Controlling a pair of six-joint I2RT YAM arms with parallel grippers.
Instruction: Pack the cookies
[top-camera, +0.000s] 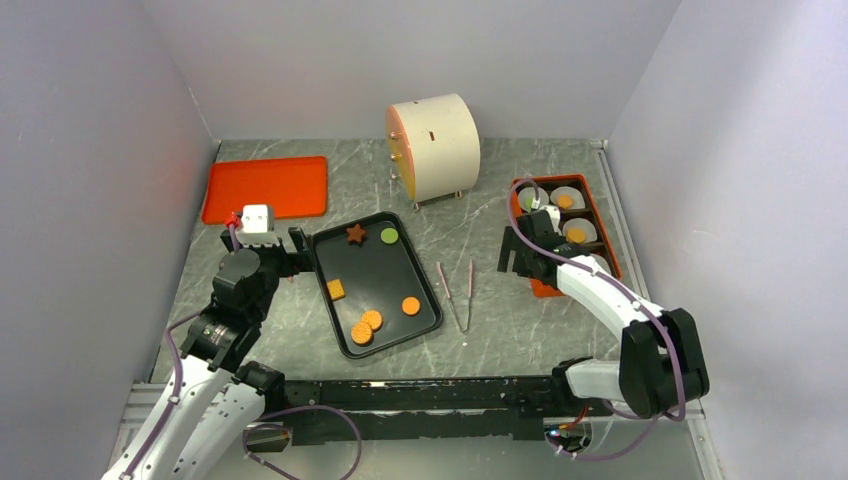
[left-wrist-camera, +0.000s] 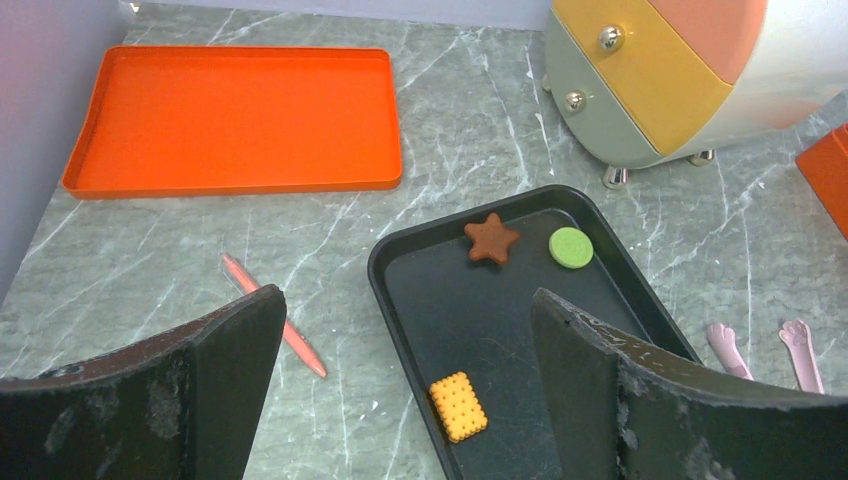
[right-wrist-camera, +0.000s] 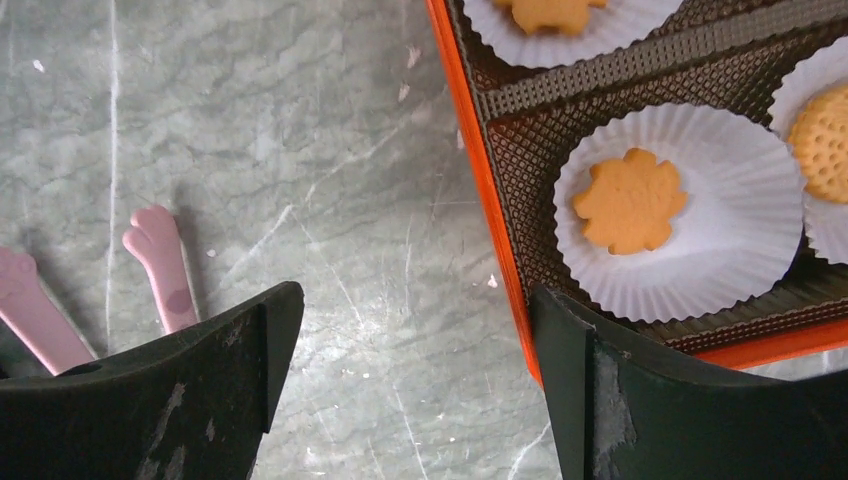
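Several cookies lie on the black tray (top-camera: 322, 262): a brown star (top-camera: 355, 234), a green round (top-camera: 389, 236), an orange square (top-camera: 336, 289) and three orange rounds (top-camera: 366, 327). My left gripper (left-wrist-camera: 405, 300) is open and empty, held high above the table near the tray's back left corner. The orange box (right-wrist-camera: 478, 170) at the right holds white liners, one with an orange flower cookie (right-wrist-camera: 630, 200). My right gripper (right-wrist-camera: 415, 300) is open and empty over the table, with one finger at the box's left wall.
Pink tongs (top-camera: 457, 290) lie between tray and box. An orange stick (left-wrist-camera: 275, 315) lies left of the tray. An orange lid (top-camera: 266, 187) sits at the back left, and a round drawer cabinet (top-camera: 433, 147) at the back centre.
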